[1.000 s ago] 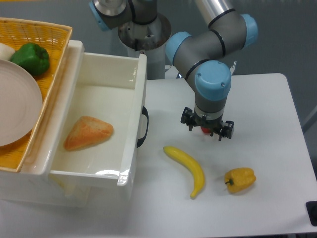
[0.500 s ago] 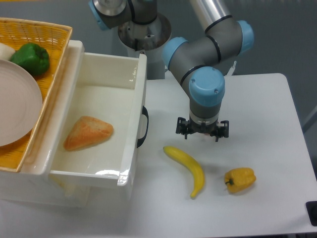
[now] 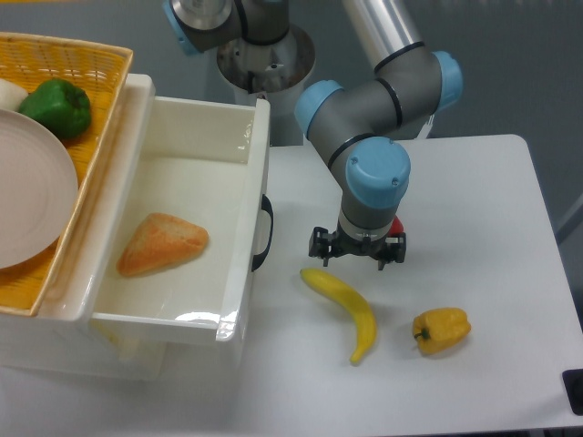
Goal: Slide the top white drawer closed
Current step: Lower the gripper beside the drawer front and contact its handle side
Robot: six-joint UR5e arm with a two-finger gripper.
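The top white drawer [image 3: 196, 232] is standing fully pulled out with bread [image 3: 162, 243] lying inside, so nothing is done yet, and I am hovering my gripper [image 3: 357, 249], jaws apart and empty, over the table [image 3: 474, 200] beside its handle [image 3: 262, 233].

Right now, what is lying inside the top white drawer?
Inside the top white drawer lies one triangular orange-brown pastry on the white floor. The strip beneath the yellow wicker basket is covered, so I cannot see it.
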